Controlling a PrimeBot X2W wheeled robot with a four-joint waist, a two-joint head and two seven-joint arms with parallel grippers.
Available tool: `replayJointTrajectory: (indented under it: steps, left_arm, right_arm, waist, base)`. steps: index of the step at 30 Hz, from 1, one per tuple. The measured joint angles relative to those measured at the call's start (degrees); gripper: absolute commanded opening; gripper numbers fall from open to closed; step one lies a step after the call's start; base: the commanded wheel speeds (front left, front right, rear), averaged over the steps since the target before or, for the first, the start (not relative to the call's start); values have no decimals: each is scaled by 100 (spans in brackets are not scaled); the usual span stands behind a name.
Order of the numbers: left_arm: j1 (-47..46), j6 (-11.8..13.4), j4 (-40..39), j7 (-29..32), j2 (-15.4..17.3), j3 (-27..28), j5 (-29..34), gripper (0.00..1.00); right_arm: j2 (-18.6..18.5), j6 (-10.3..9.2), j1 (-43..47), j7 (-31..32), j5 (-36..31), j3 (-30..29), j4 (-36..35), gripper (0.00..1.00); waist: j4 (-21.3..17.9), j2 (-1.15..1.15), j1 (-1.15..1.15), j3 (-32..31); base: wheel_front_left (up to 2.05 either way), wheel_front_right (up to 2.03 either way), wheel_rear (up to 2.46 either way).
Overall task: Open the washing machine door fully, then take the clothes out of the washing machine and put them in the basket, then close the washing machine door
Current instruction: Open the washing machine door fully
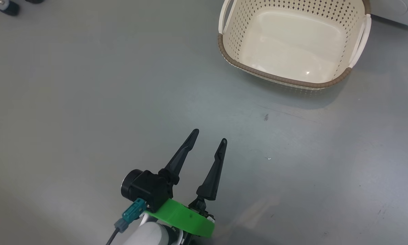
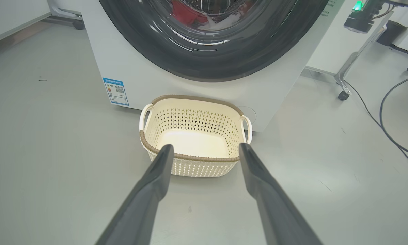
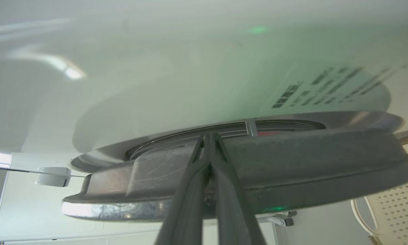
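The washing machine [image 2: 139, 68] stands white behind the cream basket [image 2: 190, 98], which sits empty on the floor against its front. The washing machine door [image 2: 224, 64] shows its glossy black rim, and red clothes [image 2: 183, 13] show through the glass. My left gripper [image 2: 205, 147] is open, high over the floor and pointing at the basket [image 1: 245, 66]; it holds nothing [image 1: 209, 136]. My right gripper [image 3: 209, 134] is shut, its tips in the narrow gap between the door's rim [image 3: 292, 163] and the washer's white front [image 3: 190, 85]. A red sliver of clothes [image 3: 268, 133] shows in that gap.
A blue label [image 2: 115, 91] is on the washer's lower left front. To the right stand a wheeled frame leg [image 2: 343, 92] and a black cable [image 2: 384, 119] across the floor. A castor [image 1: 6, 6] sits at the far left. Grey floor surrounds the basket.
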Motion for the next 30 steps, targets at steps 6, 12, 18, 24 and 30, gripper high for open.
replayJointTrajectory:
  steps: [6, 12, 18, 24, 30]
  left_arm:
    - [-4, 0, -3, 0, -1, -7, 9, 100]
    - [-16, 1, 0, 0, -2, -44, 158, 100]
    - [-16, 2, -3, 0, -2, -22, 156, 100]
    - [-17, 43, 16, 0, -2, -32, 155, 100]
    - [-17, 44, 88, 0, -3, -29, 157, 100]
  right_arm:
    - [-47, 0, -129, 156, 9, 13, 235, 0]
    - [-114, 1, -186, 324, 25, 55, 426, 0]
    - [-175, 1, -197, 450, 12, 101, 573, 0]
    - [-241, 1, -163, 632, 14, 109, 722, 0]
    - [-218, 1, 88, 771, 14, 144, 804, 0]
  waist:
    - [5, 0, 0, -10]
    - [6, 0, 0, -35]
    - [6, 0, 0, -81]
    - [21, 0, 0, -181]
    - [20, 0, 0, -349]
  base:
    - [0, 0, 0]
    - [0, 0, 0]
    - [0, 0, 0]
    - [0, 0, 0]
    - [0, 0, 0]
